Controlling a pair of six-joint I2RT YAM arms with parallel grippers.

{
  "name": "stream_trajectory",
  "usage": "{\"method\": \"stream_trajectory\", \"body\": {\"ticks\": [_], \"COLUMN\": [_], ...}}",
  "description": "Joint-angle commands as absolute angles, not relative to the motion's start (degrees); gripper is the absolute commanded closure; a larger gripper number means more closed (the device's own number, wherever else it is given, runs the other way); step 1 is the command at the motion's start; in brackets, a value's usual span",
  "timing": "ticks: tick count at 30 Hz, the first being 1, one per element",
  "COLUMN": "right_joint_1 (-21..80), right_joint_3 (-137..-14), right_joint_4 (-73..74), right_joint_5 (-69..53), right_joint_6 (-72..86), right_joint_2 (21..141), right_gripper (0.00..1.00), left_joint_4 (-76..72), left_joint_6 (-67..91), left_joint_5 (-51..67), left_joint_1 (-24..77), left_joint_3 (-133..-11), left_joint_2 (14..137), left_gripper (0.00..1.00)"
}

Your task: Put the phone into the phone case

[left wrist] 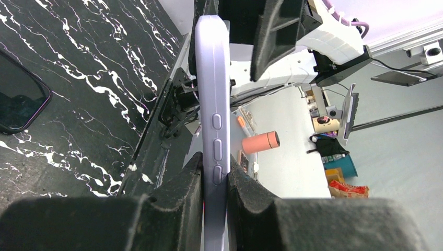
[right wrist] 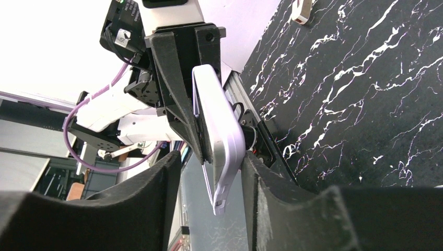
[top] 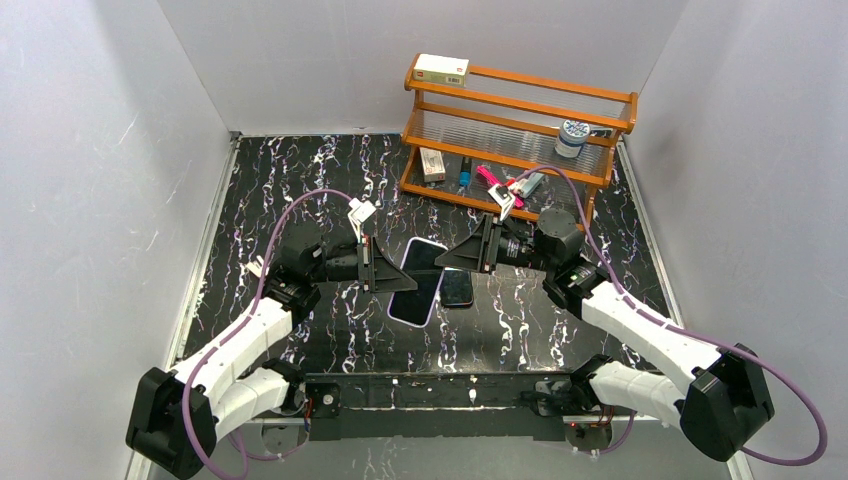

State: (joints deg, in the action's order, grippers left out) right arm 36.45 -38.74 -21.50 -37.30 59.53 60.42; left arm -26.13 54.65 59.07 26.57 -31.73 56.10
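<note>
Left gripper (left wrist: 214, 180) is clamped on one long edge of the phone case (left wrist: 211, 104), held clear of the counter (top: 300, 180) over its middle. Right gripper (right wrist: 211, 158) stands parted astride the case's opposite edge, not clamping it. A black phone (top: 458, 290) lies flat alongside.

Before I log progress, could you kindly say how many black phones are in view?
1 for certain: a black glass-fronted phone lies flat on the black marbled table, beside the pale lavender phone case clamped in the left pincer. The case's dark face may hide another.
</note>
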Motion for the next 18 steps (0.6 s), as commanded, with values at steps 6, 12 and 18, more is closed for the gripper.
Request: {"method": "stream_trajectory", "body": {"ticks": [6,12,18], "right_joint_1": [35.79,35.8,35.56], "right_joint_3": [-38.1,-37.12,-35.65], "right_joint_4": [-27.34,-26.33,-27.6], "right_joint_5": [-35.33,-31.86,-33.67], "right_joint_6": [60.58,59.9,61.98], "right_joint_2": [59.51,56.83,56.51], "right_gripper": [0.97,0.99,0.67], "left_joint_4": [-26.49,-7.66,-22.61], "left_joint_6": [55.49,42.47,51.76], "left_joint_5": [59.5,53.58,58.05], "left_joint_1": [26.46,26.46,26.46], "left_joint_3": [-31.27,-35.11,-32.91], "left_joint_2": [56.15,59.14,58.14], "left_gripper": [1.0,1.0,1.0]}}
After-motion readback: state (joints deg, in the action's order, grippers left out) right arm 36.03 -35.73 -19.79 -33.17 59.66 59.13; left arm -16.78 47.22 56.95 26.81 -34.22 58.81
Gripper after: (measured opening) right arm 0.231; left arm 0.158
